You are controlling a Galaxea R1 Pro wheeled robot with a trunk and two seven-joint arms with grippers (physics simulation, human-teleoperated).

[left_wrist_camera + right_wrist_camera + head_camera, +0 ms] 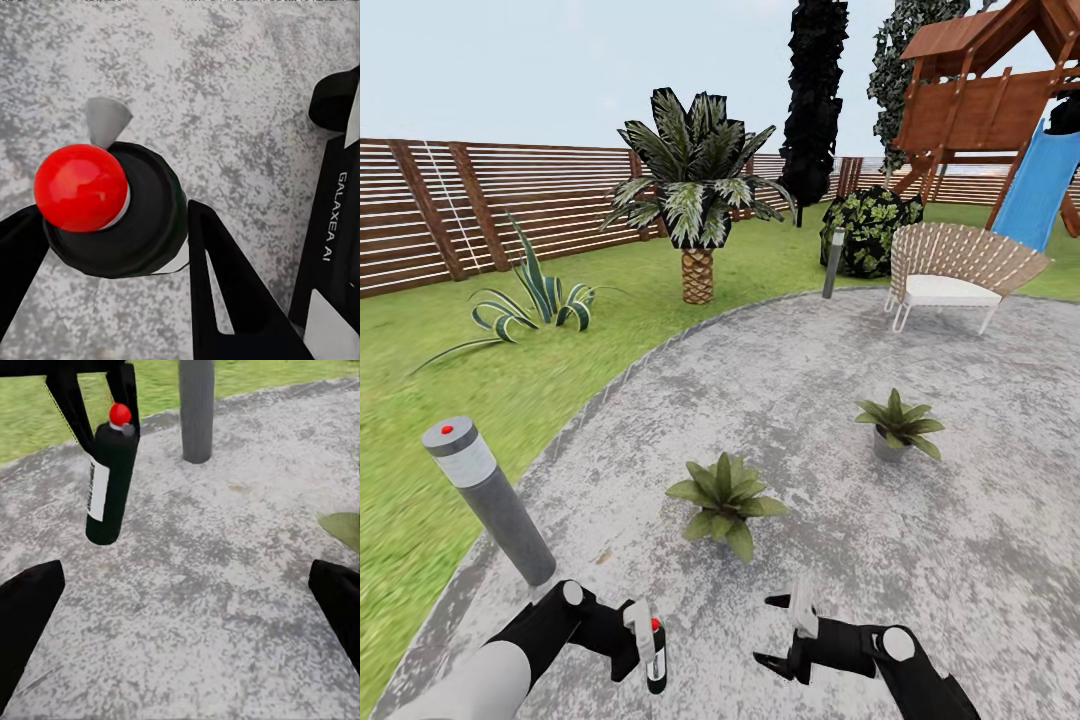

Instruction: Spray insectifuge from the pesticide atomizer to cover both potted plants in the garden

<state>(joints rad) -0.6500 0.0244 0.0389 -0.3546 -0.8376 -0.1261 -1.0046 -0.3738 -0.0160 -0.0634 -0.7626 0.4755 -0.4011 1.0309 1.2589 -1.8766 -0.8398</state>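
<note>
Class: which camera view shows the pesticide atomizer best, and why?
The right wrist view: the whole pesticide atomizer hangs above the patio, label and red tip visible. The left wrist view looks down on its top; the head view shows it small in the left gripper.

Left gripper (645,650) low at front left, holding pesticide atomizer (655,657) off patio (980,520); right gripper (785,632) just right of it, fingers apart. Nearer potted plant (725,497) on patio straight ahead of both grippers; second potted plant (898,425) further back, to right. Bollard lamp (490,497) at patio's left edge, beside left arm. Lawn (420,400) left of patio, agave (535,300) on it. Palm (695,200) behind, fence (480,205) beyond. Chair (955,270) at far right of patio, play tower (1000,100) behind it.
</note>
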